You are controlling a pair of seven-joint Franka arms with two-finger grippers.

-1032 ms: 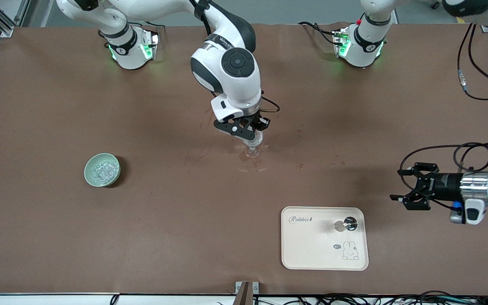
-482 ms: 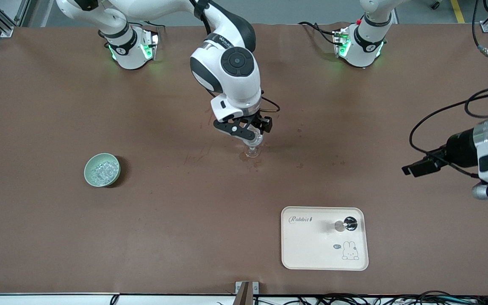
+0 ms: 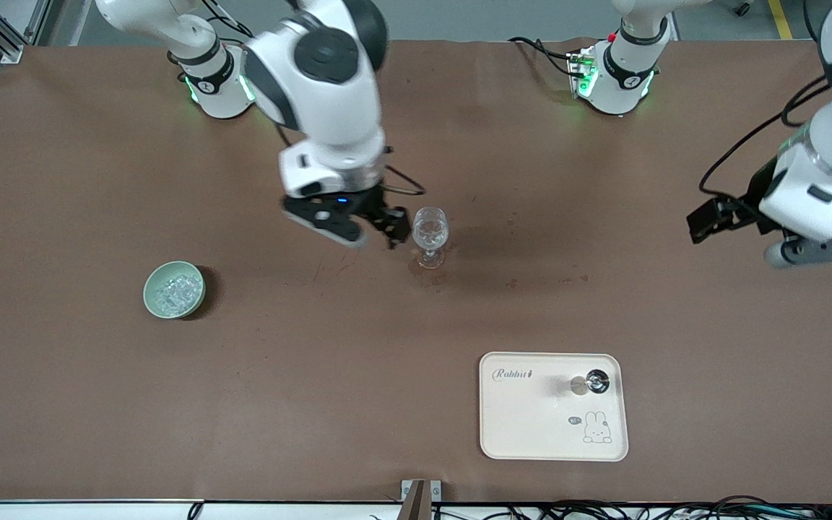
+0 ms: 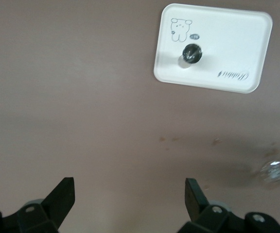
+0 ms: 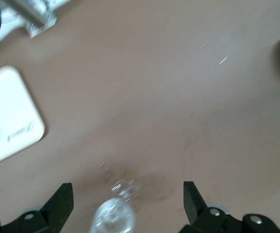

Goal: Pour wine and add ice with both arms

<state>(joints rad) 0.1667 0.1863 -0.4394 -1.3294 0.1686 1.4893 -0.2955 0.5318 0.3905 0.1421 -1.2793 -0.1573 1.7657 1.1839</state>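
Right gripper (image 3: 376,227) had let go and pulled up off the stemmed glass (image 3: 430,232); it now hung just beside the glass toward the right arm's end of the table, jaws spread wide, nothing between them. A sec. earlier it sat low over the rim, fingers nearly closed. Judgement: an ice drop was just completed, and the arm was clearing away.

Left gripper (image 3: 708,217) had swung up from low near the tray (image 3: 503,433) to a higher spot over bare table at the left arm's end. Jaws wide per the left wrist view, empty. This arm was still moving up and away.

Containers:
- Glass: upright, mid-table, untouched by either gripper. Clear glinting contents in the bowl, prob. ice; wine could not be confirmed.
- Pale green bowl (image 3: 154,302): toward the right arm's end, nearer the front camera than the glass. The ice (image 3: 174,292) remained heaped inside.
- Tray: nearest the front camera; one small dark-capped metal item (image 3: 589,383), no bottle seen.
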